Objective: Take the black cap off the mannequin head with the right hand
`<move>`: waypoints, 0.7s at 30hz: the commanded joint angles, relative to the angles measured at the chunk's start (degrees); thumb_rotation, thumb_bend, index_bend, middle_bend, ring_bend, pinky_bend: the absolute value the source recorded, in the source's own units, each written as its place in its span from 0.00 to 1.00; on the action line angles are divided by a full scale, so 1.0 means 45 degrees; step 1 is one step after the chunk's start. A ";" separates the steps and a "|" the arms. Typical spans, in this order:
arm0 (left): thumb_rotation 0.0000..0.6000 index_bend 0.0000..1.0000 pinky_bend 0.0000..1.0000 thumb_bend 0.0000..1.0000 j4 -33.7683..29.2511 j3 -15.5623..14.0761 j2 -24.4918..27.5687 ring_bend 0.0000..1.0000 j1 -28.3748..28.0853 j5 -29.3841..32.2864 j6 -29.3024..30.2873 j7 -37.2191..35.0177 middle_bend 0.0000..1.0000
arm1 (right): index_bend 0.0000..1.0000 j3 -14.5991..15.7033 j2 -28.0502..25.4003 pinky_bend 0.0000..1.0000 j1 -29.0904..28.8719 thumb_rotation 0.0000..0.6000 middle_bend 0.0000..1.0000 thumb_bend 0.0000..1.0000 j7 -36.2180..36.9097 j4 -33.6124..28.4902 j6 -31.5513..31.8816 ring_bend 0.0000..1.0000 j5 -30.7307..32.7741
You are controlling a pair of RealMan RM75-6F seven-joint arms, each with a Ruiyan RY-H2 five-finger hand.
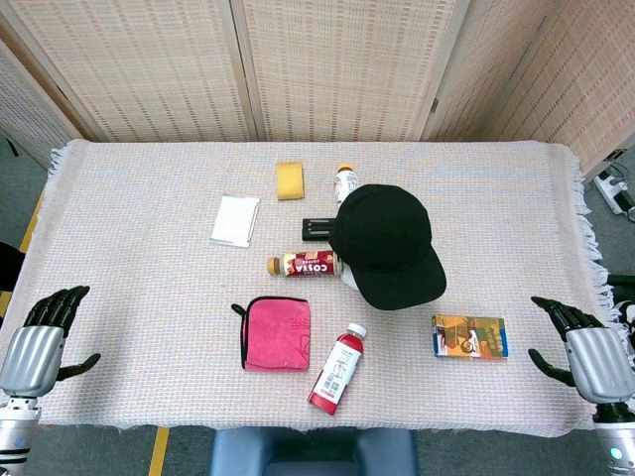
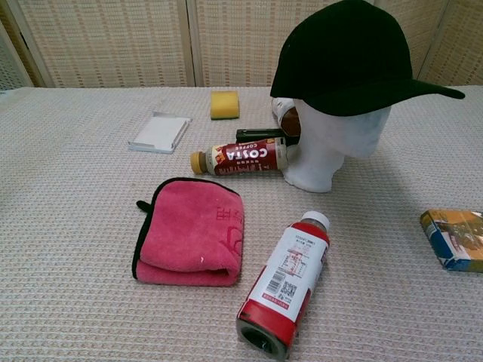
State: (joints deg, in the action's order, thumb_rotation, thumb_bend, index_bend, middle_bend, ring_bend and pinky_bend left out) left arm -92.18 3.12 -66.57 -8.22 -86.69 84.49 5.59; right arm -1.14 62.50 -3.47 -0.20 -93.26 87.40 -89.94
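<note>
1. While the black cap is sitting on the white mannequin head, the counter is lying under a pale woven cloth that is covering it from edge to edge.
2. The cap and head are standing a little right of the counter's middle, with the brim pointing toward the near right corner in the head view.
3. A folded pink towel with dark trim is lying near the front edge, left of centre.
4. A red juice bottle with a white lid is lying on its side just right of the towel, its base toward the front edge.
5. A brown Costa coffee bottle is lying on its side, its base touching or nearly touching the mannequin's neck.
6. A colourful box is lying flat toward the front right corner.
7. A white flat box is resting toward the back left of the middle.
8. A yellow sponge is sitting nearer the back edge.
9. The right robot hand is hanging over the front right edge, fingers apart and holding nothing, well apart from the cap.
10. The left robot hand is hanging over the front left edge, fingers spread and holding nothing.
</note>
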 commanded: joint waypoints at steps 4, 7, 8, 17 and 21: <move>1.00 0.12 0.19 0.14 0.0016 0.0014 0.0013 0.13 -0.0039 0.0044 -0.0076 0.0020 0.15 | 0.19 -0.0037 0.0137 0.50 -0.0030 1.00 0.29 0.19 0.0012 0.0068 -0.0051 0.38 -0.0015; 1.00 0.12 0.19 0.14 -0.0003 0.0016 0.0035 0.13 -0.0049 0.0022 -0.0068 0.0018 0.15 | 0.19 -0.0045 0.0180 0.52 -0.0048 1.00 0.29 0.19 0.0015 0.0108 -0.0037 0.40 -0.0099; 1.00 0.12 0.19 0.14 -0.0016 0.0016 0.0041 0.13 -0.0044 0.0017 -0.0053 0.0013 0.15 | 0.19 -0.0058 0.0189 0.52 -0.0061 1.00 0.29 0.19 0.0014 0.0112 -0.0013 0.40 -0.0150; 1.00 0.12 0.19 0.14 -0.0162 0.0058 0.0087 0.13 -0.0090 -0.0066 0.0004 0.0039 0.15 | 0.23 -0.0772 0.0352 0.81 -0.0782 1.00 0.34 0.19 -0.0526 -0.0126 0.0241 0.65 -0.0876; 1.00 0.12 0.19 0.14 -0.0245 0.0067 0.0147 0.13 -0.0041 -0.0052 0.0094 0.0016 0.15 | 0.25 -0.1201 0.0679 0.91 -0.1497 1.00 0.35 0.19 -0.1131 -0.0354 -0.0062 0.74 -0.1271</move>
State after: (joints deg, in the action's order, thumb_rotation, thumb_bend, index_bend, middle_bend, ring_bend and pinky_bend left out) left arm -93.28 3.41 -65.90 -8.41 -86.93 84.92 5.67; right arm -5.66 64.77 -8.95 -4.18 -94.31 87.83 -94.82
